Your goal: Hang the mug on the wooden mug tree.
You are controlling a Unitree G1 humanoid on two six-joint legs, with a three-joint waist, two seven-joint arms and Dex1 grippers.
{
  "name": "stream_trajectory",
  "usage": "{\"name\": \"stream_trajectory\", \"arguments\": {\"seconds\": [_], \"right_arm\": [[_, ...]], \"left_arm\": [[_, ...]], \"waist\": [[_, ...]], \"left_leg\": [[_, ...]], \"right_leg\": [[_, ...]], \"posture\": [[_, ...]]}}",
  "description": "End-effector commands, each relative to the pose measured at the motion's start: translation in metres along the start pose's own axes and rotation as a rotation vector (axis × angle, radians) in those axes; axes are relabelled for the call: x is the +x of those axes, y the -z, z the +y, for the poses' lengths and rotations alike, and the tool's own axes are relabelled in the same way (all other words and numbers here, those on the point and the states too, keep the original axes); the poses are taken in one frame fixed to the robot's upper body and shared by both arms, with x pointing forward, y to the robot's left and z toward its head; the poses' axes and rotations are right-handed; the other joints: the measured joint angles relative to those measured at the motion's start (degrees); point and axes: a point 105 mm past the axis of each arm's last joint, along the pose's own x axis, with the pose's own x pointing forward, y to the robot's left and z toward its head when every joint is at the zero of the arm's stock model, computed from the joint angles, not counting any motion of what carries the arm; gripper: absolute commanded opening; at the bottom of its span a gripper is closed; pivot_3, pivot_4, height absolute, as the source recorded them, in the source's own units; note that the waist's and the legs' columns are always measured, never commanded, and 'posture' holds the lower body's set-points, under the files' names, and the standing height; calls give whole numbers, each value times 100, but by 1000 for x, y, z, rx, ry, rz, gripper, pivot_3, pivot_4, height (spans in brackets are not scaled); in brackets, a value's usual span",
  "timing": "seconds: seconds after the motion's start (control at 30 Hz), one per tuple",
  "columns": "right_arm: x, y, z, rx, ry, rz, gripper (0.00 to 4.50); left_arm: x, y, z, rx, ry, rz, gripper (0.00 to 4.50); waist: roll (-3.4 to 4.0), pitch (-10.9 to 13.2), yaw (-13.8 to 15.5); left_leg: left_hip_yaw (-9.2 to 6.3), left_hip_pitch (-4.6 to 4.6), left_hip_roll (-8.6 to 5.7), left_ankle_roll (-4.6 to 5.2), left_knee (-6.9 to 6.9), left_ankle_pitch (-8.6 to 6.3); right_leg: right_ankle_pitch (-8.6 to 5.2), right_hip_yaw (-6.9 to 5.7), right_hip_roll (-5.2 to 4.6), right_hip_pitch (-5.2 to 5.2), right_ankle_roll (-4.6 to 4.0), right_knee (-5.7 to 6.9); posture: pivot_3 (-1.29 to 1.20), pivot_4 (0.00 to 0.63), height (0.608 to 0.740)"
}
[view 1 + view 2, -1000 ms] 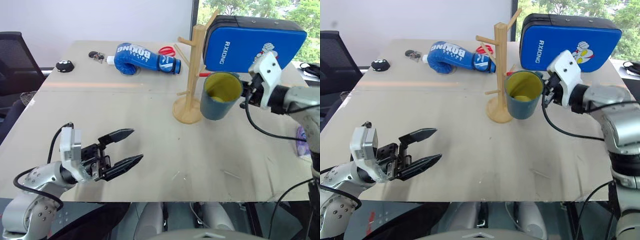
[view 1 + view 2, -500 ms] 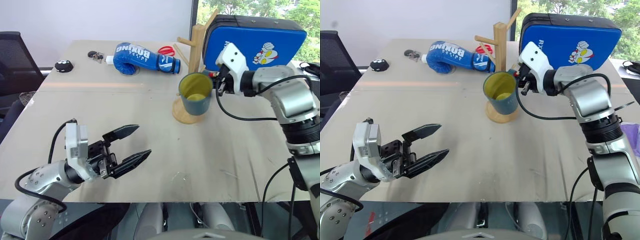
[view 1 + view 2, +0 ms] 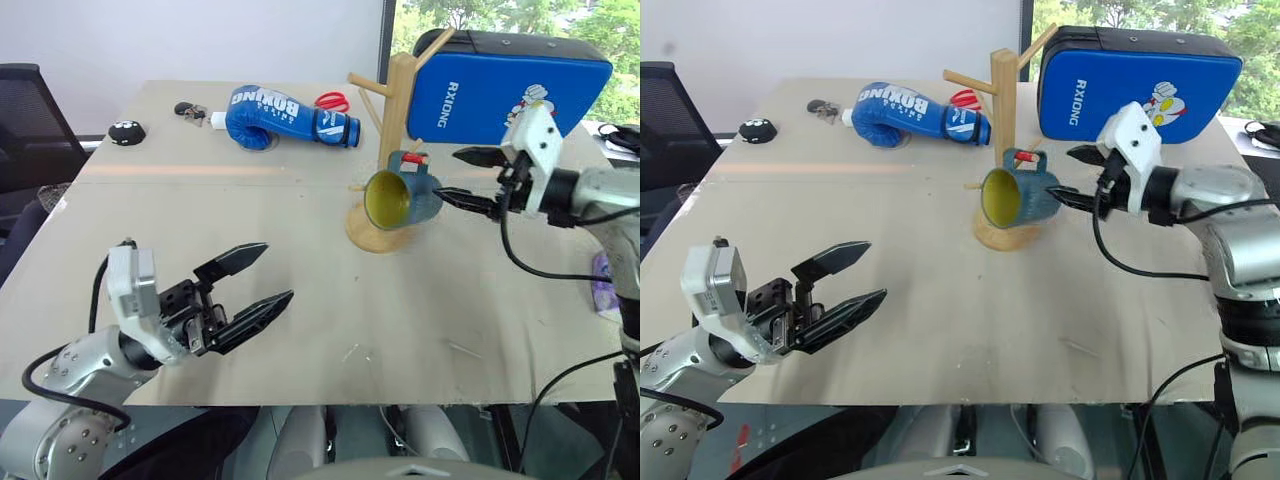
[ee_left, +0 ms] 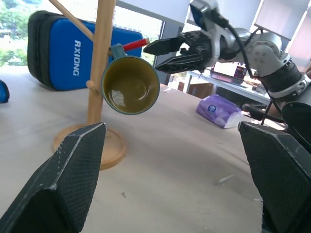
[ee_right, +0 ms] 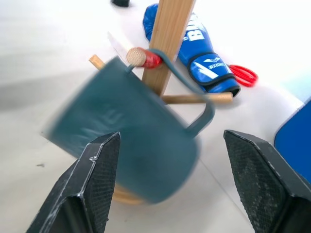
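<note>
Item: mug (image 3: 398, 199), teal with yellow inside. It is now hanging by its handle on a red-tipped peg of the wooden mug tree (image 3: 396, 110), tipped so the mouth is facing me. Half a second ago my right gripper was pressing it in against the pole; now it is dangling free on the peg.

Item: right gripper (image 3: 466, 176). I am seeing its fingers spread wide and empty, just beside the mug and no longer touching it, having drawn back toward the blue pad (image 3: 505, 88). I am judging the hang as done; what is remaining is to see whether the mug is settling.

Item: left gripper (image 3: 253, 282). It is hovering well above the table (image 3: 400, 320), fingers parted, holding nothing, well apart from the tree.

Views compared: the right wrist view is giving me the handle (image 5: 194, 85) looped over the peg (image 5: 141, 57), with the mug smeared, so I am reading it as swinging. The left wrist view is giving me the yellow interior head-on and a tissue pack (image 4: 217, 110) beyond. The head views are adding the boxing glove (image 3: 283, 116) and red scissors (image 3: 334, 101) at the far side.
</note>
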Motion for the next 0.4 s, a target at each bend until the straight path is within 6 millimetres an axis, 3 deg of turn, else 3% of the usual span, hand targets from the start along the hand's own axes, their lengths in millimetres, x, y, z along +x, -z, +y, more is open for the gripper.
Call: {"name": "stream_trajectory", "arguments": {"seconds": [0.03, 0.23, 0.4], "right_arm": [[-31, -1, 9, 28, 17, -37, 3391], [-72, 60, 37, 175, 106, 102, 3391], [-78, 96, 59, 211, 162, 173, 3391]], "left_arm": [[-8, 13, 12, 24, -81, 77, 4500], [-24, 47, 24, 17, -199, 257, 4500], [-27, 62, 29, 1, -232, 309, 4500]], "waist": [[4, 4, 11], [-9, -5, 45], [-9, -7, 65]], "left_leg": [[2, -1, -1, 1, 0, 0], [9, 11, 0, 2, 4, -1], [6, 17, 4, 1, 5, 0]], "right_leg": [[-2, 2, -1, 2, -3, -1], [-5, 10, -2, 12, -6, -3], [-18, 9, 0, 12, 14, 0]], "posture": [[0, 150, 740], [0, 150, 740], [0, 150, 740]]}}
